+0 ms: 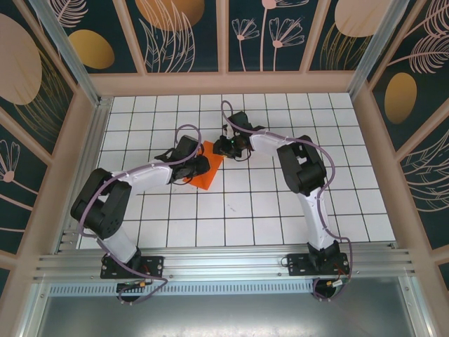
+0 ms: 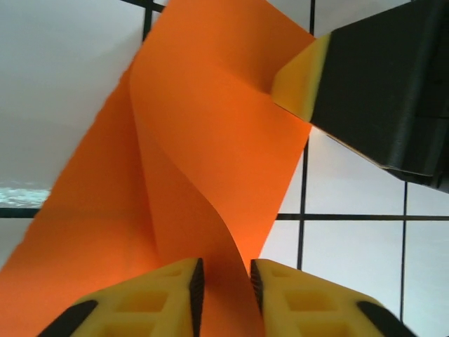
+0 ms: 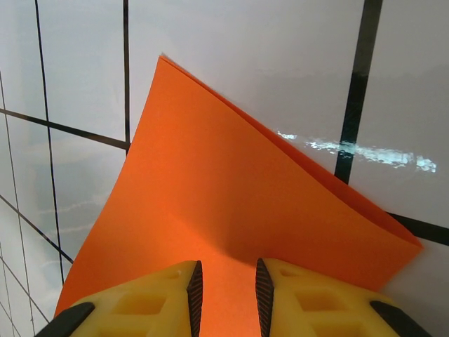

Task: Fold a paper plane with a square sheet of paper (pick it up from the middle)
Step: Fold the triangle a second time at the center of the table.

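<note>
The square sheet of paper (image 1: 208, 173) is bright orange and folded over, raised off the white grid between my two grippers. In the left wrist view the paper (image 2: 210, 126) bends up in a curved ridge that runs into the narrow gap of my left gripper (image 2: 223, 270), which is partly open. A yellow fingertip (image 2: 302, 74) of the right gripper presses the sheet's far edge. In the right wrist view the paper (image 3: 231, 189) shows two layers at its right edge and fills the gap of my right gripper (image 3: 224, 274). From above, the left gripper (image 1: 198, 167) and right gripper (image 1: 223, 147) sit close together.
The white gridded table (image 1: 245, 210) is boxed in by wooden walls (image 1: 224, 83) at the back and both sides. An aluminium rail (image 1: 224, 263) carrying both arm bases runs along the near edge.
</note>
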